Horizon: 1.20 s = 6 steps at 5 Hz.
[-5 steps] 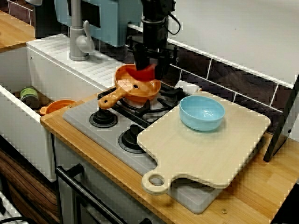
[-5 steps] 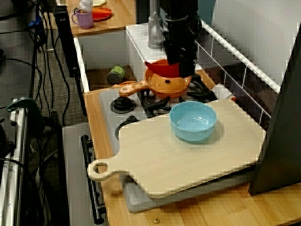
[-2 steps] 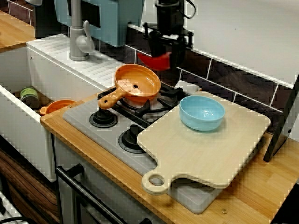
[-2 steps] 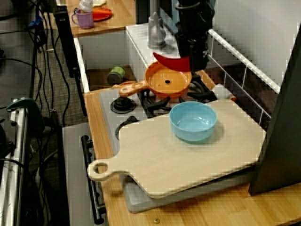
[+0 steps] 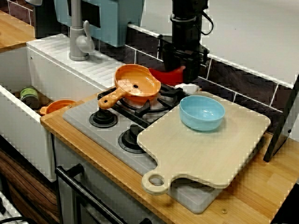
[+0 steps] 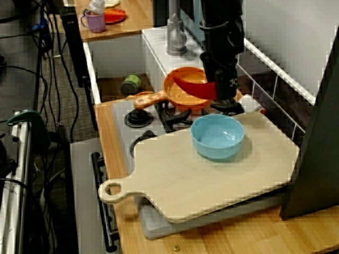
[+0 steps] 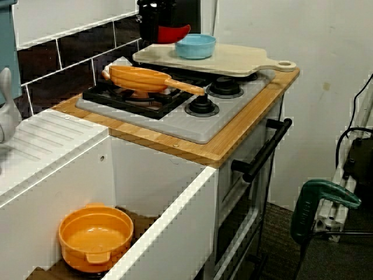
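**Gripper holding a red piece above the back of the hob**

View from the front of the counter: the black robot gripper (image 5: 181,70) hangs before the dark tiled wall, its jaws pinching a red curved plastic piece (image 5: 164,76), which juts out to the sink side. The piece is off the hob, just beside the wall-side rim of the orange round pan with a long handle (image 5: 138,84), which sits on a back burner of the grey hob (image 5: 79,115). A light-blue round bowl (image 5: 202,112) stands near the gripper on the pale wooden cutting board with a ring handle (image 5: 205,154), which lies over the hob's other end.

View along the counter: the red piece (image 6: 192,86) overlaps the pan (image 6: 177,95).

View from the sink side: an orange two-handled bowl (image 7: 96,236) rests in the white sink (image 7: 175,233), well apart from the gripper (image 7: 158,26)
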Each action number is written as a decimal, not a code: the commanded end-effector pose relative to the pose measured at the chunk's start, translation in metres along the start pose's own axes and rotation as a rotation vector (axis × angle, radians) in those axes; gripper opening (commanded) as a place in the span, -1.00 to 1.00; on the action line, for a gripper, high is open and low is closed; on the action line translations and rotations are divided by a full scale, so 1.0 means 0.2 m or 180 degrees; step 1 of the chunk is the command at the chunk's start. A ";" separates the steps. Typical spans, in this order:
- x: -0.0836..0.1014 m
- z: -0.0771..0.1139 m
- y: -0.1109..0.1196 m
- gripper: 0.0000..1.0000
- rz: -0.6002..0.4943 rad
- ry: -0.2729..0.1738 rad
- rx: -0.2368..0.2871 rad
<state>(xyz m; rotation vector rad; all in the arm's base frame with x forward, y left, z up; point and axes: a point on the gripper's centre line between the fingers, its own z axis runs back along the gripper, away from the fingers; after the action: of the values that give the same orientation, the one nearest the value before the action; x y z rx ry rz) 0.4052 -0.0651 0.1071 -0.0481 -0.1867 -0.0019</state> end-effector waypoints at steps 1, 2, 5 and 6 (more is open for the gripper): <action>0.06 0.23 -0.13 -1.00 -0.0065 -0.0399 -0.0091; 0.05 0.26 -0.17 -1.00 -0.0099 -0.0405 -0.0125; -0.02 0.29 -0.23 -1.00 -0.0142 -0.0453 -0.0180; -0.04 0.27 -0.25 -1.00 -0.0180 -0.0437 -0.0174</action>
<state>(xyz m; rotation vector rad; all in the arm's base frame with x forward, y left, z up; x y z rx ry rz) 0.3864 -0.1124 0.1314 -0.0815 -0.2485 -0.0558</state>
